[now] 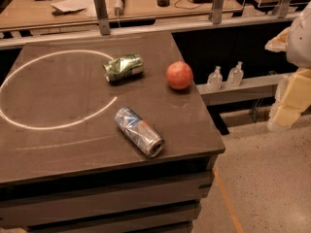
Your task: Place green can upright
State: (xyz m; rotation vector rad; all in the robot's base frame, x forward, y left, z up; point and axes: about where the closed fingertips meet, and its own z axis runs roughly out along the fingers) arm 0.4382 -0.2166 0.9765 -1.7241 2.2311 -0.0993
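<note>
The green can (124, 68) lies on its side on the dark table (58, 144), near the far middle. It is short and shiny with a wrinkly side, and its silver top faces right. My gripper (287, 106) shows as pale yellowish blocks at the right edge of the view. It is off the table, well to the right of the can and touching nothing.
A longer blue and silver can (139, 131) lies on its side near the table's front right. A red-orange ball (179, 75) sits to the right of the green can. A white ring (29, 123) marks the table's left. Two small clear bottles (224, 76) stand on a ledge beyond the right edge.
</note>
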